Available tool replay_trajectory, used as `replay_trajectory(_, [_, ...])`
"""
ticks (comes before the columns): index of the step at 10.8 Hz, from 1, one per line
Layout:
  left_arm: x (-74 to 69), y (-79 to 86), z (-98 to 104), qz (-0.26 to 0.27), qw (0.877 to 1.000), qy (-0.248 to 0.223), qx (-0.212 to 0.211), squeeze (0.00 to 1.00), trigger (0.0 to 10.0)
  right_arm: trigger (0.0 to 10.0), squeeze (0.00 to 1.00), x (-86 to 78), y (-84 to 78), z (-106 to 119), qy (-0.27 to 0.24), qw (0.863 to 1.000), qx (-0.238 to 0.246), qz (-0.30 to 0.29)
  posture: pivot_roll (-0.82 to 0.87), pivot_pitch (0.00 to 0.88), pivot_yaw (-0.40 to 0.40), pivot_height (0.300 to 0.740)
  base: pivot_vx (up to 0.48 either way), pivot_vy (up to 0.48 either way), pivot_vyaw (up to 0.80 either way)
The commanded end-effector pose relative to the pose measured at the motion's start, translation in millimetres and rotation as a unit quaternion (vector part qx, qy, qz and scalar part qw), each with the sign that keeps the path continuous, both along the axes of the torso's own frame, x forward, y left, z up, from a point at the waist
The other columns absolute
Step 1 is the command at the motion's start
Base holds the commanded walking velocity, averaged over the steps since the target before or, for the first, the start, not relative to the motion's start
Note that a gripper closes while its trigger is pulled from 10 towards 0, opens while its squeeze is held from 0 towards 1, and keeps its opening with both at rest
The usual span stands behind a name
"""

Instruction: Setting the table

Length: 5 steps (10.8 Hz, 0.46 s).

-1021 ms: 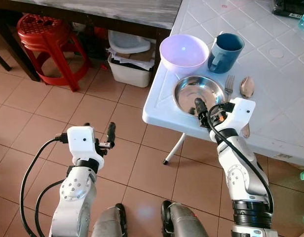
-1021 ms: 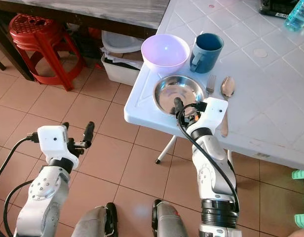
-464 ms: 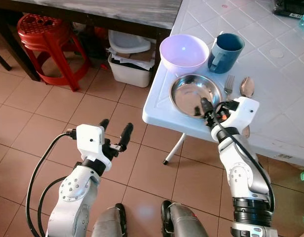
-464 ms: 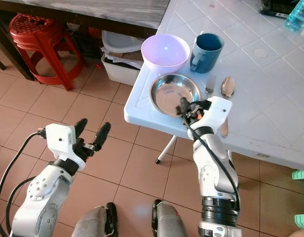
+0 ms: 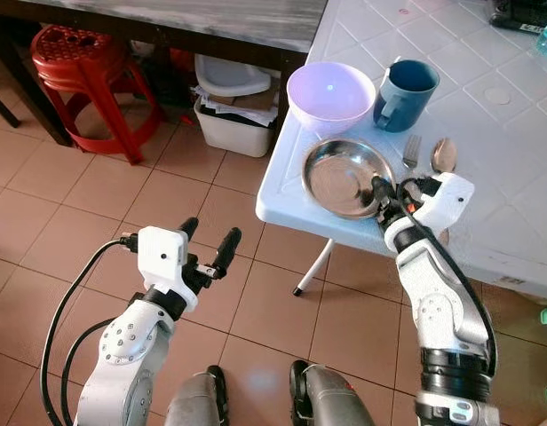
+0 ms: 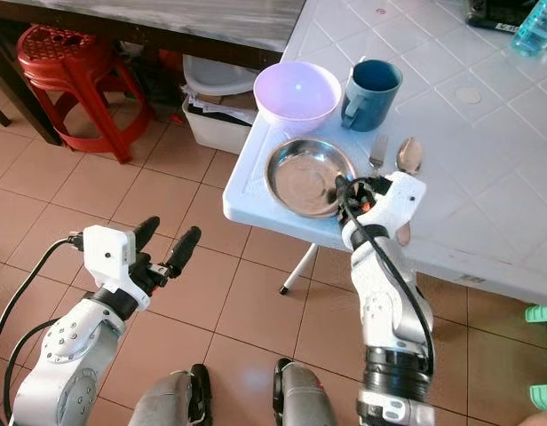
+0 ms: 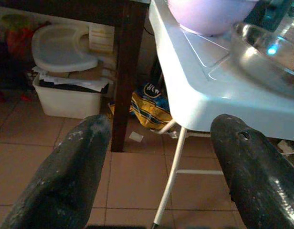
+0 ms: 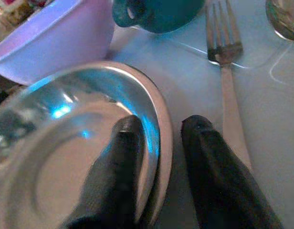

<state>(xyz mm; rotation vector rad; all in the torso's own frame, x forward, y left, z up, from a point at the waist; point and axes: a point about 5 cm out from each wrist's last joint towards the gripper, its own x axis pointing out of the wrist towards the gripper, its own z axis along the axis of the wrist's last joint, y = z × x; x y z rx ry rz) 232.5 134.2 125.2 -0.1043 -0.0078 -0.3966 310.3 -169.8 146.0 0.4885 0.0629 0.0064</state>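
Observation:
A steel plate [image 5: 340, 177] lies near the front left corner of the white table [image 5: 513, 160]. My right gripper [image 5: 384, 191] is open astride the steel plate's right rim; one finger [image 8: 120, 157] is inside the dish and the other [image 8: 209, 157] is outside on the table. A fork [image 5: 411, 149] and a spoon [image 5: 443, 155] lie just right of the plate. Behind it stand a purple bowl [image 5: 331, 93] and a blue mug [image 5: 405, 93]. My left gripper [image 5: 209, 240] hangs open over the floor, left of the table, holding nothing.
A dark wooden table [image 5: 211, 22] adjoins the white one at the back left, with a white bin [image 5: 233, 124] under it. A red stool [image 5: 83, 67] stands at far left. A bottle [image 6: 533, 31] sits at the table's far right. Brown tiles cover the floor.
The steel plate has slid a little to the left, toward the table's corner, with my right gripper on its rim. My left gripper rose and turned, showing both fingers spread.

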Motion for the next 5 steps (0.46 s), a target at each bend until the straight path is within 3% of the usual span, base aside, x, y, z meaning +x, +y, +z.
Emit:
replay_trajectory(1, [-2.3, -2.0, 2.1, -0.012, 1.0, -0.004, -0.002, 0.0, 10.0, 0.0, 0.0, -2.5, -1.9, -16.1, 0.044, 0.999, 0.01, -0.005, 0.0, 0.24, -0.013, 0.74, 0.0, 0.0, 0.0])
replay_trajectory(5, [-0.8, -3.3, 0.6, -0.008, 1.0, -0.005, -0.005, 0.0, 10.0, 0.0, 0.0, -1.9, -11.8, -19.3, 0.061, 0.998, 0.013, -0.032, -0.01, 0.232, -0.017, 0.74, 0.0, 0.0, 0.0])
